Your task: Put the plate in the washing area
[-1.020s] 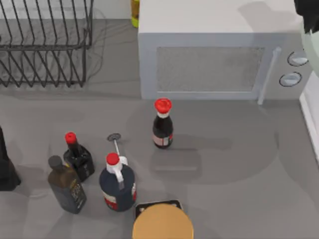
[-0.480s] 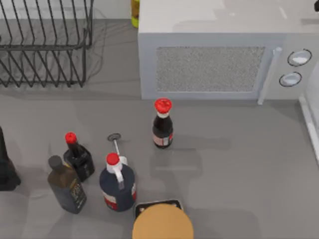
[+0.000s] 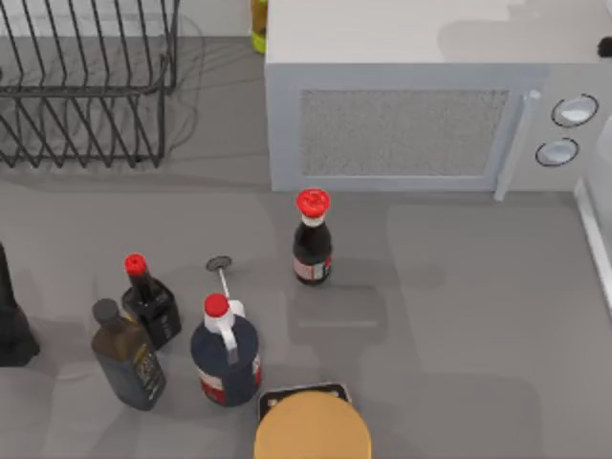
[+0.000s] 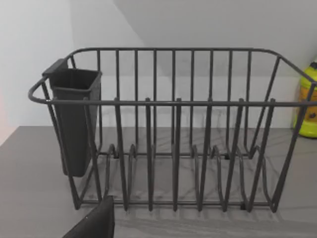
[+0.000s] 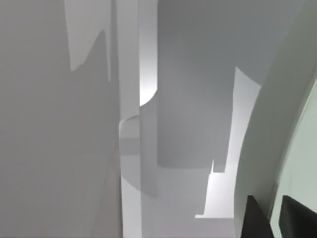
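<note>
Top view: four bottles [image 3: 226, 352] stand on the grey table [image 3: 459, 306] before a microwave [image 3: 421, 105]; the basin's white rim [image 3: 593, 239] runs along the right edge. Left wrist view: a black wire rack [image 4: 168, 134]; whether the left hand is open, I cannot tell. Right wrist view: the right hand [image 5: 275, 215] is clenched on the rim of the plate [image 5: 282, 129].

Soft, even, diffuse light across counter [image 3: 459, 316]; no glare hotspots. Bottles [image 3: 225, 354] cast faint overlapping shadows onto grey surface. Broad pale shadow patch on microwave [image 3: 402, 115] top. Dish rack [image 4: 173, 144] throws thin line shadows on counter beneath and on white wall behind. Right wrist view bright, washed in pale grey, hard-edged shadow shapes; plate [image 5: 297, 148] rim close to right gripper [image 5: 275, 218] glossy, slightly blurred.
</note>
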